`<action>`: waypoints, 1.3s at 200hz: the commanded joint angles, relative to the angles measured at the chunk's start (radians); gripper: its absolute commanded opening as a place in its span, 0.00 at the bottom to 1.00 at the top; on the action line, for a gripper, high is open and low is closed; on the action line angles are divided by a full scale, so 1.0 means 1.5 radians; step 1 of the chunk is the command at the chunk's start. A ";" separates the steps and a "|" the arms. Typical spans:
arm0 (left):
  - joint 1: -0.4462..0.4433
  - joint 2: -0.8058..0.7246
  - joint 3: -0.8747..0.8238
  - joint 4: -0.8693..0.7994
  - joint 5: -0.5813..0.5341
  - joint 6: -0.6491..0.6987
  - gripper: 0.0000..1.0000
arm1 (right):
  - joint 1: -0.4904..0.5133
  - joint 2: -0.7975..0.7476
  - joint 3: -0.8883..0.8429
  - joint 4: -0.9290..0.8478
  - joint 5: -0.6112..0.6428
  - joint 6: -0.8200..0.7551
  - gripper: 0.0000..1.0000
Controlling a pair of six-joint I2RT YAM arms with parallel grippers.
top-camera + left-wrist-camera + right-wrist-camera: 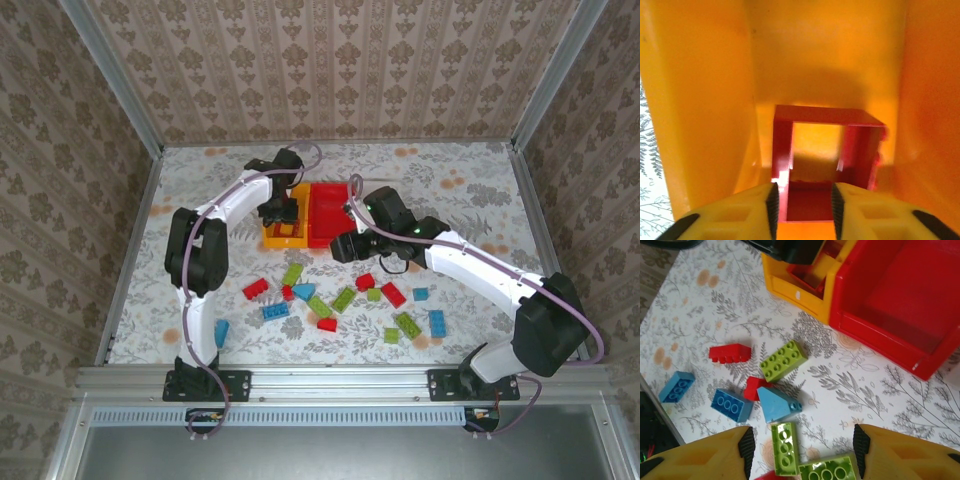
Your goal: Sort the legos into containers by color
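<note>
The tabletop [470,200] carries three bins side by side near the middle of its far edge: one orange-yellow bin [272,238], one red bin [328,215] and one white bin. Two arms reach toward them. The left gripper [803,205] hangs inside the orange-yellow bin, its fingers released and parted. One red square frame [827,116] stands on the bin floor just beyond them. The right gripper [802,445] hovers over the loose bricks, its fingers partly open and grasping nothing. Between the bins and the near edge, sixteen loose legos lie scattered: six lime green bricks [343,298], five red bricks [255,289] and five blue bricks [275,311]. One of the blue bricks lies apart, toward the near left corner.
</note>
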 commanded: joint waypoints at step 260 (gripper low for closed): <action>-0.092 -0.467 -0.387 0.177 0.338 -0.027 0.57 | 0.003 0.066 -0.144 -0.395 0.136 0.152 0.67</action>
